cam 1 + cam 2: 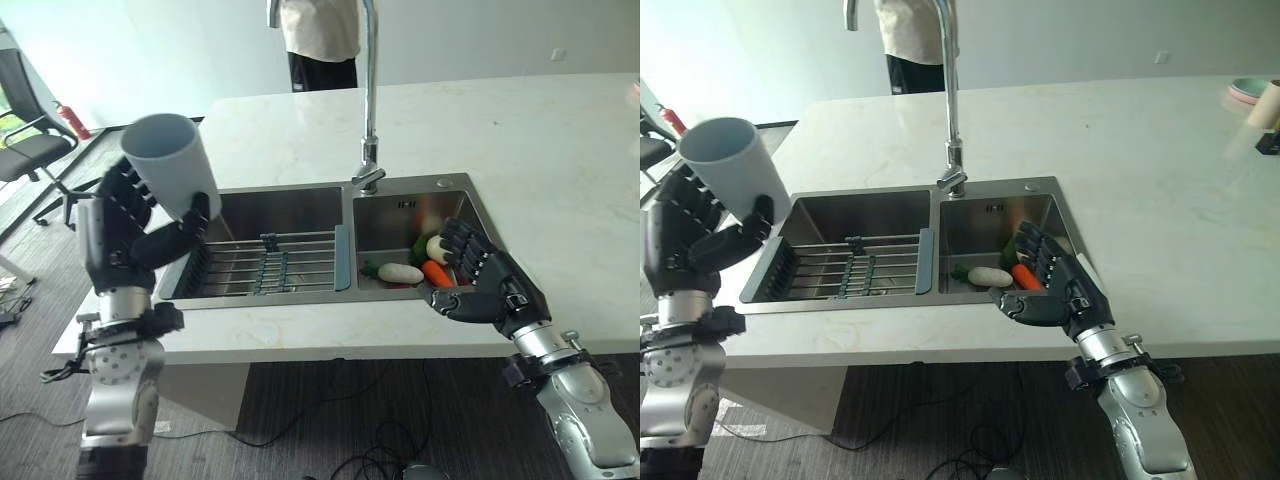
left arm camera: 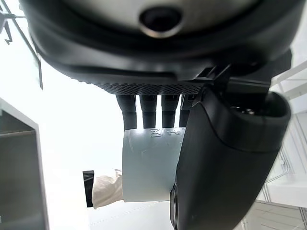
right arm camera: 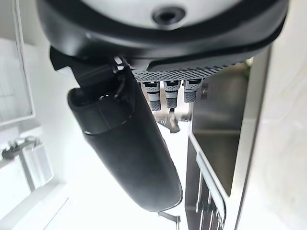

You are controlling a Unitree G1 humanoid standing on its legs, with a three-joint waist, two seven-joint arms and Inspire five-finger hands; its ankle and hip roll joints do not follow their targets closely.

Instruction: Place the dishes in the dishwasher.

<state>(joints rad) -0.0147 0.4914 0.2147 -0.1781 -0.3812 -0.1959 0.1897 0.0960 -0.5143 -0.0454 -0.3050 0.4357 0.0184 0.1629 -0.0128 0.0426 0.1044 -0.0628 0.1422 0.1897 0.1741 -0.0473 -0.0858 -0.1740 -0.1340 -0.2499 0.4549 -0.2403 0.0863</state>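
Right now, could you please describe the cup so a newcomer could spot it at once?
Start at the double sink in the white counter. At its left end, the left hand holds the cup up, tilted. It is pale grey, plain and handleless.

- Bright daylight washes out the background beyond the left hand (image 2: 225, 158).
- Soft sheen lies on the countertop (image 1: 560, 180) past the right hand (image 1: 485, 285).
- Both wrist views are overexposed.

I can read no text, label or number anywhere; the raised marks on the pale cup (image 2: 148, 165) in my left wrist view are too faint to make out.
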